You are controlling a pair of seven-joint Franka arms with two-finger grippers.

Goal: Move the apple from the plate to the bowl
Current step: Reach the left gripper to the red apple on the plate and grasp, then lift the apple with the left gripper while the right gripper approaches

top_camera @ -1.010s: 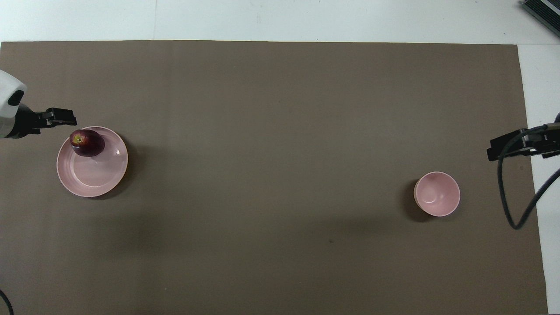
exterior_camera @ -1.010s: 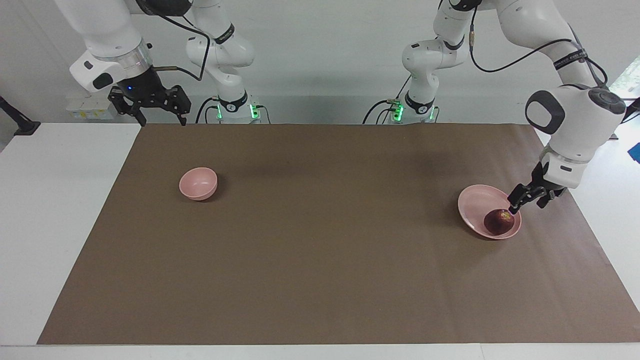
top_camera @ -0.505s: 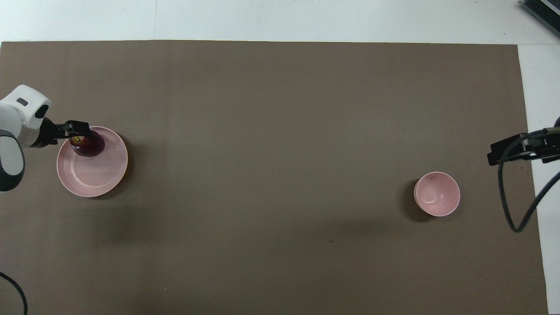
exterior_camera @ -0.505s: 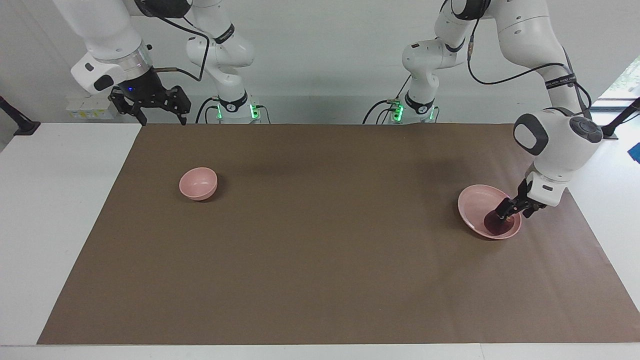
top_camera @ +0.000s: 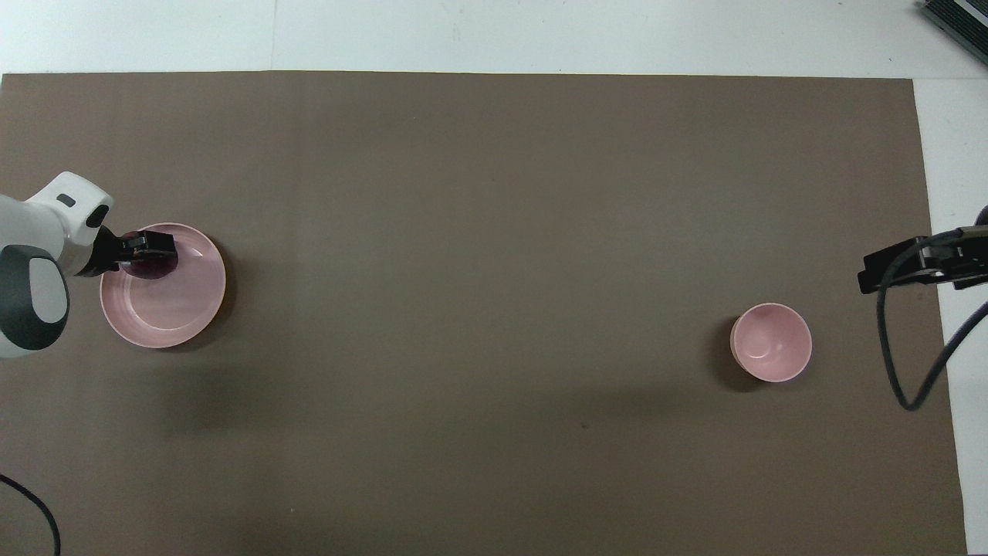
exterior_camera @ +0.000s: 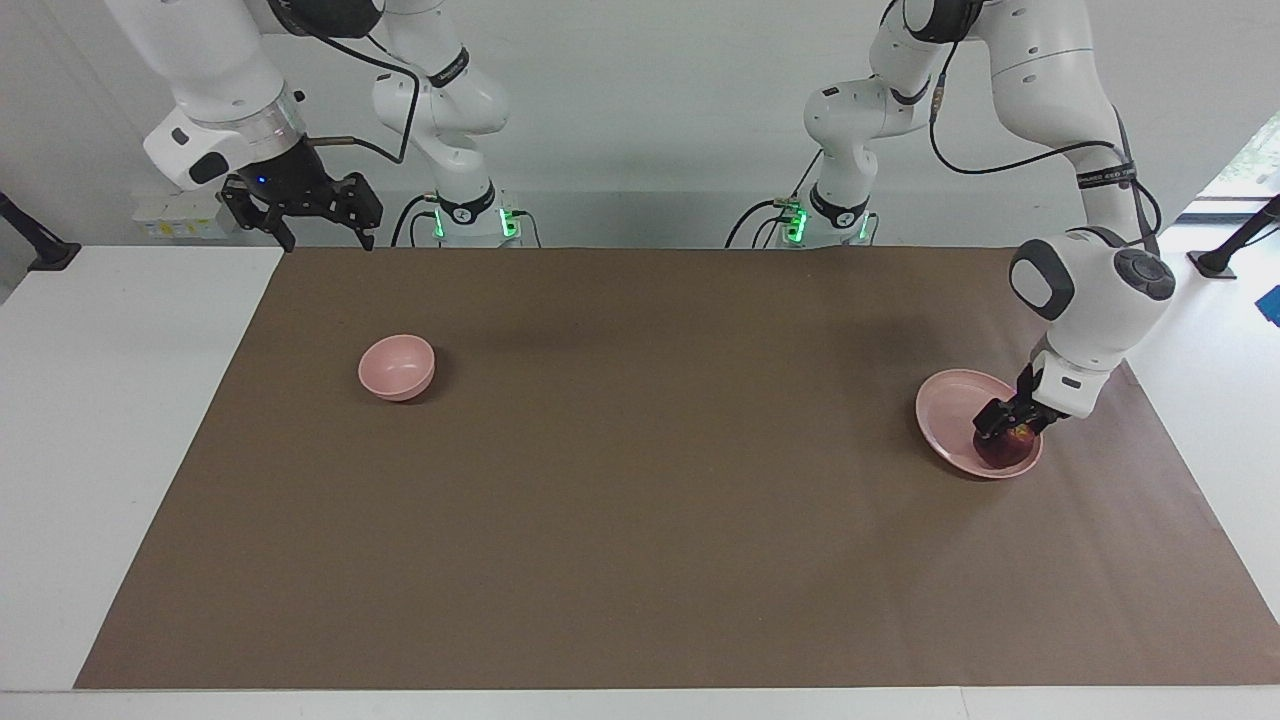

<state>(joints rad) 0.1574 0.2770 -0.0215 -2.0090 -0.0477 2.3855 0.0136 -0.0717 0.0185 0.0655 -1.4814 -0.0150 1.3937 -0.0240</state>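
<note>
A: Where is the apple (exterior_camera: 1005,448) just now?

B: On the plate (exterior_camera: 950,410), at the rim farthest from the robots, toward the left arm's end of the surface (exterior_camera: 640,500); the bowl (exterior_camera: 397,366) sits empty and well apart, toward the right arm's end.

A: So which step is this?

B: The pick-up, I judge; nothing has been lifted, and the apple rests on the plate.

A: And the left hand (exterior_camera: 1008,425)?

B: Low over the apple, fingers spread wide on either side of it; from the facing view the tips seem to reach down around the fruit, though I cannot tell whether they touch its skin; it holds nothing as yet.

A: What does the next move call for?

B: Closing the fingers squarely on the apple's widest part; it is round and sits against a low rim, so an off-centre squeeze could roll it away; then a clean lift and a long carry across the surface to the bowl.

A: The right hand (exterior_camera: 310,222)?

B: Spread open, holding nothing, waiting high over the surface's side edge at the right arm's end.
</note>
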